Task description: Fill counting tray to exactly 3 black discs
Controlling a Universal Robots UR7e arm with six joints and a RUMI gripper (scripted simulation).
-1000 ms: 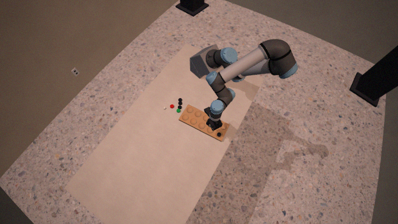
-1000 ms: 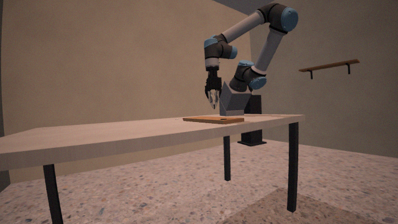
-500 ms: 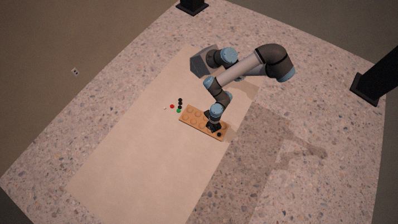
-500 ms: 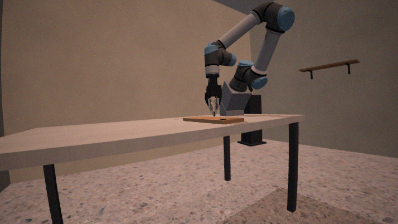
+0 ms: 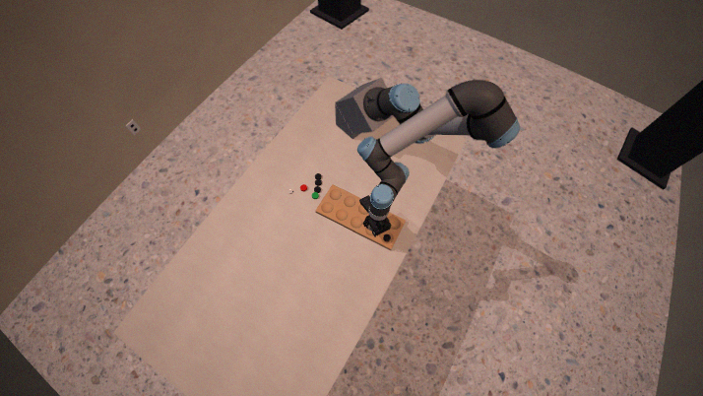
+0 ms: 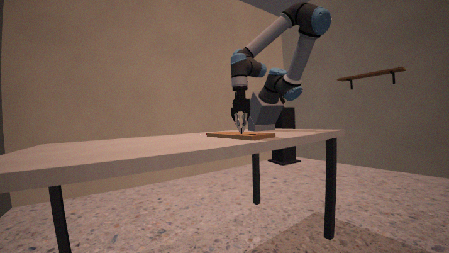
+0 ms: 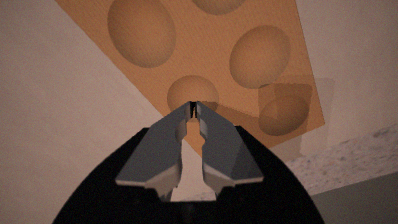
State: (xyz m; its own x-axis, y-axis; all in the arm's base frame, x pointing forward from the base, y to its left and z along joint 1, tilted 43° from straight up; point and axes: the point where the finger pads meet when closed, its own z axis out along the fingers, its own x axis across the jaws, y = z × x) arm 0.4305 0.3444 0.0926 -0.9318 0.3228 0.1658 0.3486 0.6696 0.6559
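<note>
Right, our pincer is clenched on nothing low over the tray; we should lift and open above a loose black disc.

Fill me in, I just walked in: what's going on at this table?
A single robot arm is filling a counting tray with black discs. Its gripper hangs shut and empty, tips just above the tray. One black disc lies in an end pocket. Three more black discs wait beside the tray, along with a red disc and a green disc.
</note>
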